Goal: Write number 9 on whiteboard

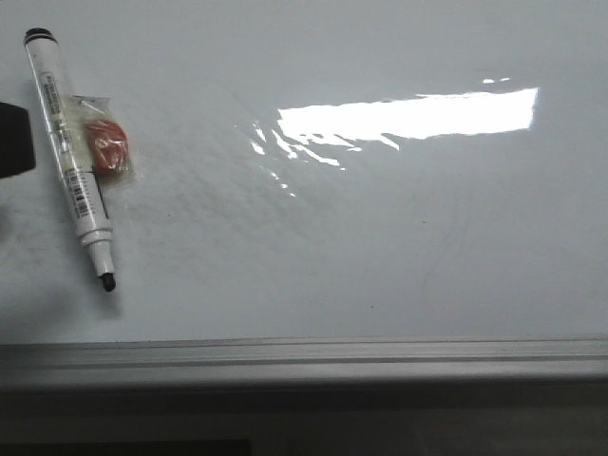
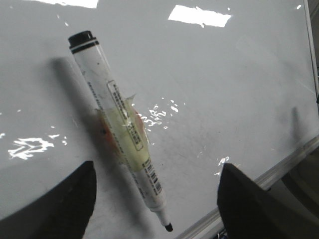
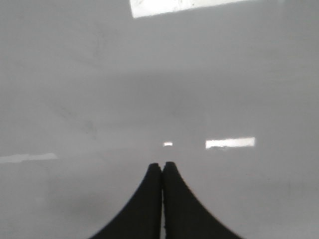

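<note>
The whiteboard point(image 1: 380, 247) fills the front view, glossy white with a bright glare patch. No number 9 shows on it. An uncapped white marker point(image 1: 71, 157) with a black tip lies on the board at the left, a red piece taped to its side. The marker also shows in the left wrist view point(image 2: 119, 134). My left gripper point(image 2: 157, 199) is open above the marker, one finger on each side of its tip end, not touching it. A dark part of the left arm point(image 1: 14, 138) shows at the front view's left edge. My right gripper point(image 3: 163, 164) is shut and empty over bare board point(image 3: 149, 89).
The board's grey metal frame edge point(image 1: 304, 356) runs along the near side, close to the marker tip point(image 1: 108, 282). The same frame edge point(image 2: 279, 169) shows in the left wrist view. Faint grey smudges mark the board's middle.
</note>
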